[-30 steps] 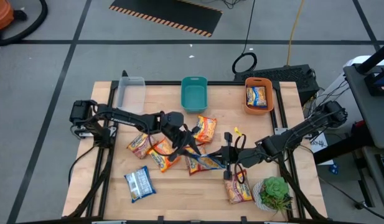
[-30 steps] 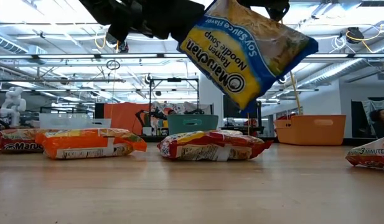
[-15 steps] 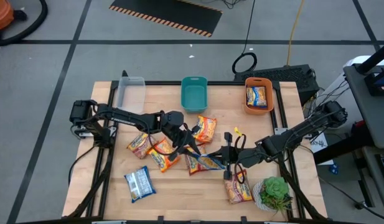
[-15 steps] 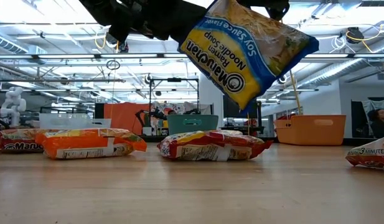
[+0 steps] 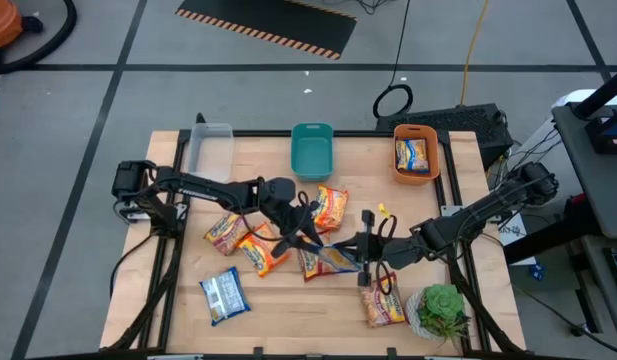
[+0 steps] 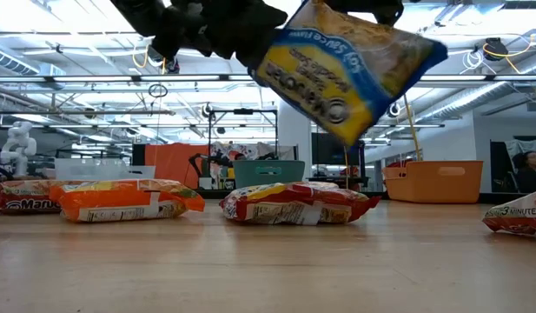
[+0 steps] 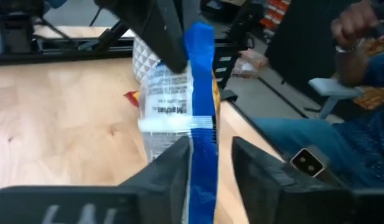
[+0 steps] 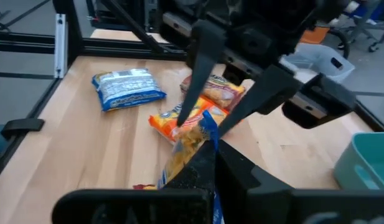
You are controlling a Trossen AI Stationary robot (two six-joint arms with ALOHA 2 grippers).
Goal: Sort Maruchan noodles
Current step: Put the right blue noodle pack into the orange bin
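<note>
Compared with the earlier frame, the yellow-and-blue plastic noodle packet (image 6: 346,74) tilts flatter, and the left gripper (image 5: 300,236) has spread its fingers, which stand apart around the packet's end. The right gripper (image 5: 363,252) is clamped on the other end, holding the packet in the air just in front of the teal plastic bin (image 5: 311,150). Six packets lie on the wooden table (image 5: 268,300); one sits in the orange bin (image 5: 415,155), right of the teal bin. A clear bin (image 5: 209,148) stands left of it.
</note>
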